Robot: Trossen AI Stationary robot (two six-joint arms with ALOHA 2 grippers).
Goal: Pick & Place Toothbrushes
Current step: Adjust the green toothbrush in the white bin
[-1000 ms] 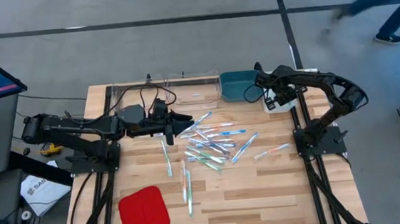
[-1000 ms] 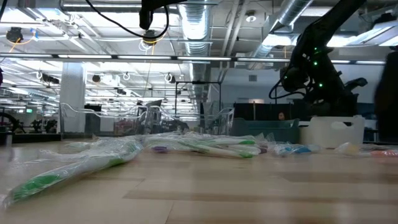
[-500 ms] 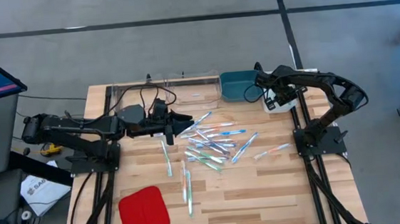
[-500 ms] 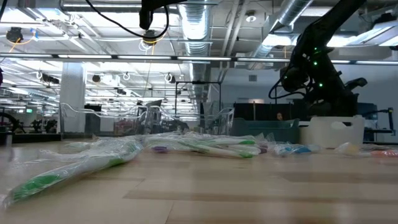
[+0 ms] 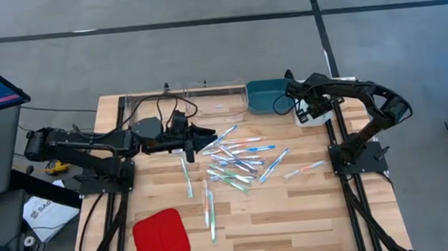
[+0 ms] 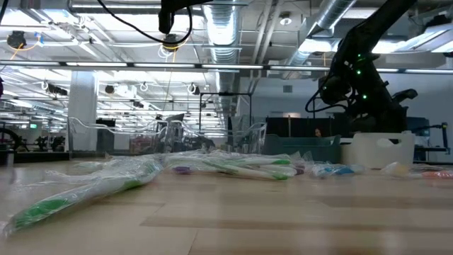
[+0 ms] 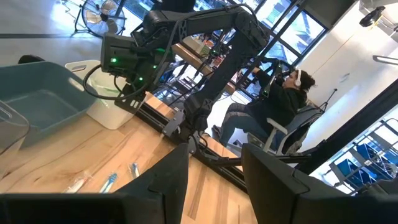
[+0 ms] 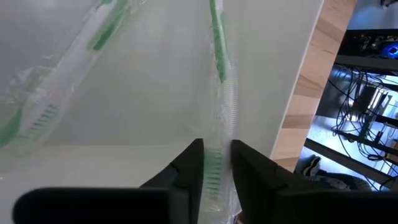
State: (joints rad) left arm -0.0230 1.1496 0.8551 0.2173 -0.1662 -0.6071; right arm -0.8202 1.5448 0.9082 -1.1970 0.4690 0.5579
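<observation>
In the high view a wooden table fills the middle of the frame; the loose toothbrushes lie scattered at its centre, with a few strays lower down toward the middle of the picture and one off to the right of the pile; a flat red pad sits at the lower left of the table. Along the table's upper edge stand a clear bin, a teal bin just right of it, and a white bin further right.

The left gripper reaches in from the left of the frame and hangs just at the left edge of the pile; in the left wrist view its two dark fingers stand clearly apart with nothing between them, and past them the teal bin and white bin show at the left of the picture, with the other arm above them and a seated person in the room beyond.

The right gripper is over the white bin at the upper right of the table; in the right wrist view its fingers stand close together about a green-bristled wrapped toothbrush lying on the white floor of the bin; they seem to pinch its wrapper, though the grip itself is hard to confirm; a second green toothbrush lies at the upper left of that picture.

In the low view wrapped toothbrushes stretch across the middle of the frame.
</observation>
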